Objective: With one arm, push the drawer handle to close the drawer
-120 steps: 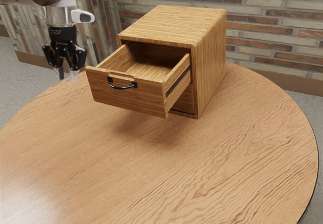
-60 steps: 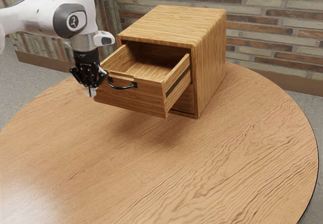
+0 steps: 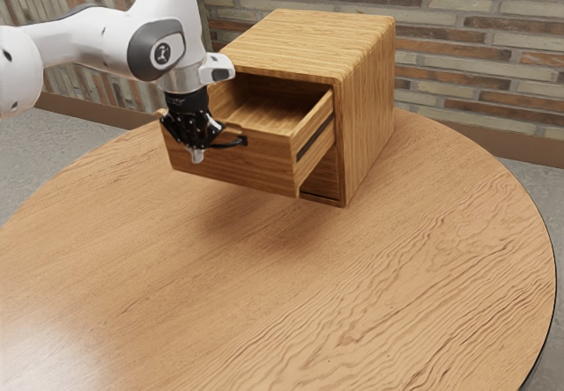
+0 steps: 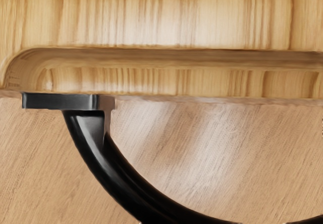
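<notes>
In the exterior view my black gripper, its fingers together, is at the front of the wooden drawer, against or very close to the black curved handle. The gripper hides much of the handle; its end toward the exterior view's right shows. The drawer stands well out of its cabinet. From above, in the wrist view, the drawer's top edge runs across, with the handle curving out from it.
The round wooden table lies under the cabinet and extends in front of the drawer. Behind the cabinet stands a brick wall.
My gripper has come down and across toward the exterior view's right, from beside the drawer to its handle, and its fingers have shut. The drawer has slid slightly into the cabinet.
</notes>
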`<state>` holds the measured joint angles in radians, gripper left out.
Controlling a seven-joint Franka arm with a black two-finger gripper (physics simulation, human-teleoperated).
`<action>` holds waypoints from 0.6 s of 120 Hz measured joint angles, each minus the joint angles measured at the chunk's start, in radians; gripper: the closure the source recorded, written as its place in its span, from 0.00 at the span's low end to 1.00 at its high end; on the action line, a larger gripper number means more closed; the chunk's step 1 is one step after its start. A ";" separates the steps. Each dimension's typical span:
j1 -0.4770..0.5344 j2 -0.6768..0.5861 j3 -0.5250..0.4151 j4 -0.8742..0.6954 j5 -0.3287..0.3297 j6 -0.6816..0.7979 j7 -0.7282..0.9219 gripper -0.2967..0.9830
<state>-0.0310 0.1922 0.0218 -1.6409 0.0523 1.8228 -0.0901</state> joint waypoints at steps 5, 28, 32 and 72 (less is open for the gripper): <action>-0.005 0.006 0.000 0.004 0.006 0.014 0.000 0.84; -0.017 0.014 -0.001 0.010 0.036 0.077 -0.001 0.85; -0.018 0.016 -0.001 0.012 0.040 0.089 -0.001 0.85; -0.044 0.064 -0.002 0.066 0.063 0.186 -0.002 0.85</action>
<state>-0.0752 0.2558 0.0199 -1.5746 0.1158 2.0091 -0.0916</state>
